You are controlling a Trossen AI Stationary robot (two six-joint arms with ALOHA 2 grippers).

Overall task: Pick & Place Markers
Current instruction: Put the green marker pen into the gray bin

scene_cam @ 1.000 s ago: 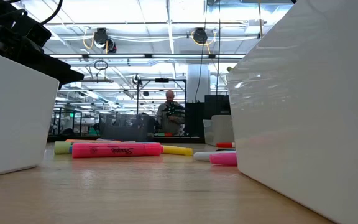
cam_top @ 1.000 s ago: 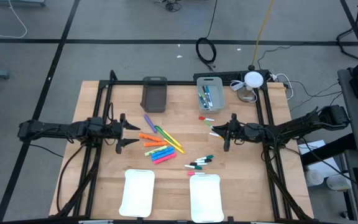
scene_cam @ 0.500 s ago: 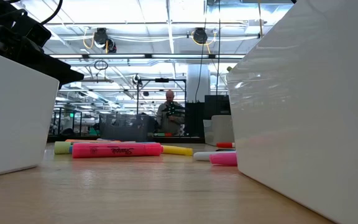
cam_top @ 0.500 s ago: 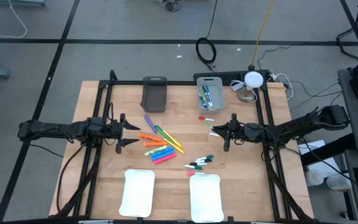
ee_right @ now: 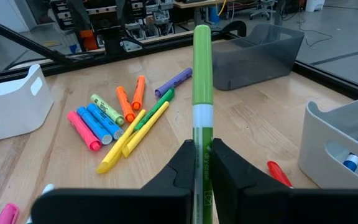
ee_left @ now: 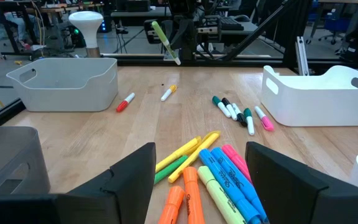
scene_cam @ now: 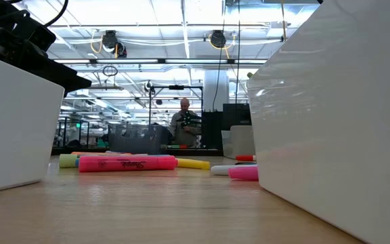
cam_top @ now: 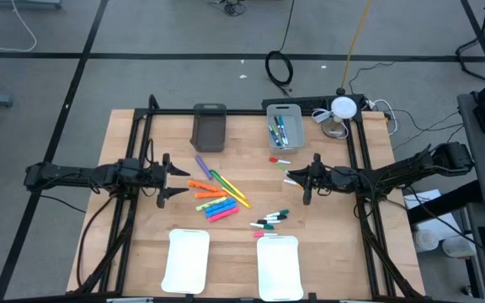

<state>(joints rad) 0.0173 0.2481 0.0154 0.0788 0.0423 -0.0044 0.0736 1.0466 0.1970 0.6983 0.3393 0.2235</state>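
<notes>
Green marker (ee_right: 202, 93), white-banded, stands upright pinched in the right hand (ee_right: 201, 163), right of centre in the high view. Best carry it level to the light grey bin (cam_top: 284, 110) at upper centre and release low inside. Left hand (cam_top: 163, 178) waits spread at the chunky markers (cam_top: 212, 202) on the counter (cam_top: 242, 252).

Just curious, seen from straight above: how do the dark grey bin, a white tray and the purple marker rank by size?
1. The white tray, largest.
2. The dark grey bin, clearly smaller.
3. The purple marker, by far the smallest.

The other white tray looks alike in size.
</notes>
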